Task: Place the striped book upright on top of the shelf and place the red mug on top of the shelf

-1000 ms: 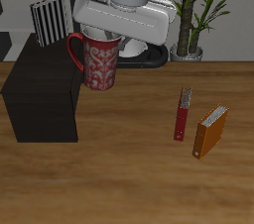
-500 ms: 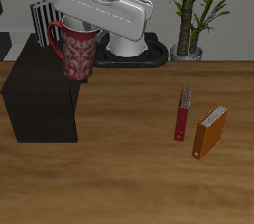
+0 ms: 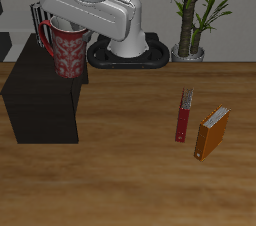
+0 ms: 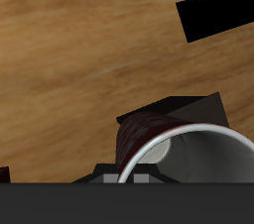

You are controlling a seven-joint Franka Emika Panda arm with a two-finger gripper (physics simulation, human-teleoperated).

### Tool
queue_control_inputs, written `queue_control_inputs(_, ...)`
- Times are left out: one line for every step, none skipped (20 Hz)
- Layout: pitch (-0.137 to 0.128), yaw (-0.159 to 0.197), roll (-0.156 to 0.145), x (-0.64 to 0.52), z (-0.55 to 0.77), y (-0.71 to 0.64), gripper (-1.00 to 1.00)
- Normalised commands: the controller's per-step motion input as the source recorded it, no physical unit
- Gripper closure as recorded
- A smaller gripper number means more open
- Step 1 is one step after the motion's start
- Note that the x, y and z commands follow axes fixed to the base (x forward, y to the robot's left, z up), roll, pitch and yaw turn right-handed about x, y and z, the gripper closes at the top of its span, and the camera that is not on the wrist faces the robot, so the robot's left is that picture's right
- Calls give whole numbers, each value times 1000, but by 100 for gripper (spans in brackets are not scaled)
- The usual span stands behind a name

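My gripper is shut on the rim of the red mug and holds it upright in the air, just above the edge of the black shelf nearest the robot's base. The mug's handle points out over the shelf top. In the wrist view the mug's grey-white inside and red wall show close below the fingers. The striped book stands upright on the back of the shelf top. It is mostly hidden behind the gripper and mug.
A slim red book and an orange book stand on the wooden table, well away from the shelf. A potted plant stands at the back beside the robot's black base.
My gripper has carried the red mug sideways from beside the shelf to over the shelf's edge, and a little higher. The books have not moved.
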Motion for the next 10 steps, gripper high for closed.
queue_control_inputs(0, 0, 0, 52, 2, 152, 100)
queue_control_inputs(-40, 15, 24, -262, -46, -228, 100)
queue_control_inputs(33, -60, 34, -208, -109, -215, 100)
queue_control_inputs(-17, -12, 39, -475, -163, -465, 100)
queue_control_inputs(10, 19, 35, -55, -75, 23, 100)
queue_control_inputs(-17, -46, -35, -168, -46, -347, 100)
queue_control_inputs(7, -17, 32, -60, -33, -81, 100)
queue_control_inputs(8, -58, 8, -92, -16, -329, 100)
queue_control_inputs(-21, -13, -14, -92, 17, -267, 100)
queue_control_inputs(-3, -1, 19, -41, -17, -180, 100)
